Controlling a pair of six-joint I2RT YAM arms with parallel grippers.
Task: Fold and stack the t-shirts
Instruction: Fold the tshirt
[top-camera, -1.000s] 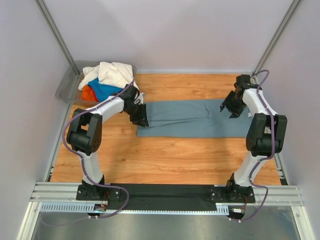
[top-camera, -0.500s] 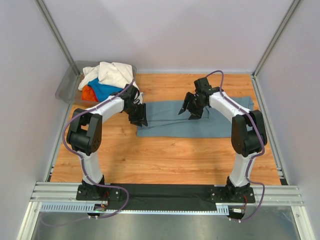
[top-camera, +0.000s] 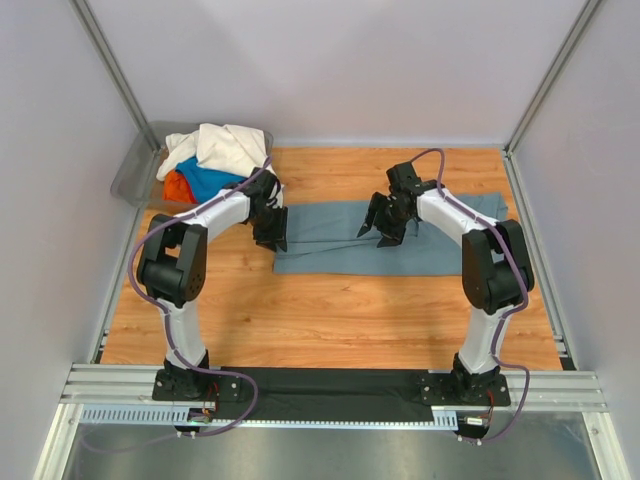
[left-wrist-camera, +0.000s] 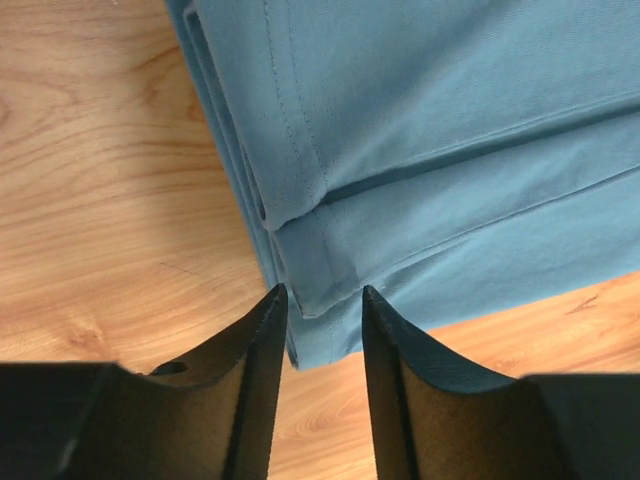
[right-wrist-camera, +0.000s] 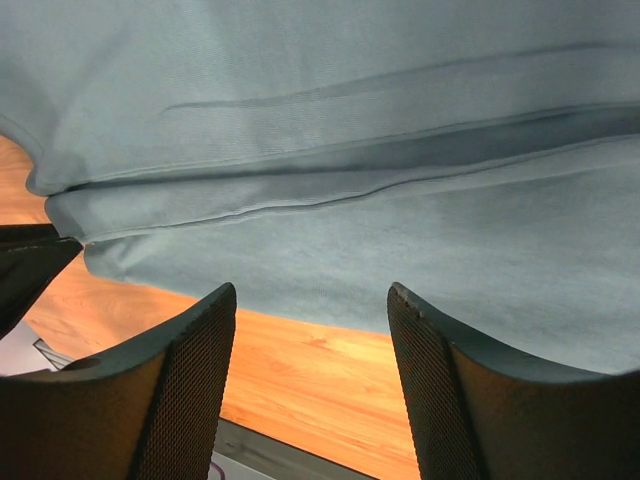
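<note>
A slate grey-blue t-shirt (top-camera: 430, 245) lies folded into a long flat strip across the wooden table. My left gripper (top-camera: 275, 238) hovers at the strip's left end. In the left wrist view it (left-wrist-camera: 322, 300) is open, and the shirt's layered corner (left-wrist-camera: 320, 260) lies just beyond its tips. My right gripper (top-camera: 385, 232) hangs over the middle of the strip. It (right-wrist-camera: 310, 300) is open with nothing between its fingers, above the shirt's near edge (right-wrist-camera: 350, 270). Cream-white (top-camera: 225, 145), bright blue (top-camera: 205, 180) and red-orange (top-camera: 178, 186) t-shirts are heaped at the back left.
The heaped shirts sit in a grey plastic bin (top-camera: 130, 175) at the back left corner. Bare wooden table (top-camera: 330, 310) runs between the strip and the arm bases. Walls close in at the back and on both sides.
My right arm swung left from the shirt's right end to its middle, then held there. My left gripper stayed at the left end, drew back slightly, and its jaws widened.
</note>
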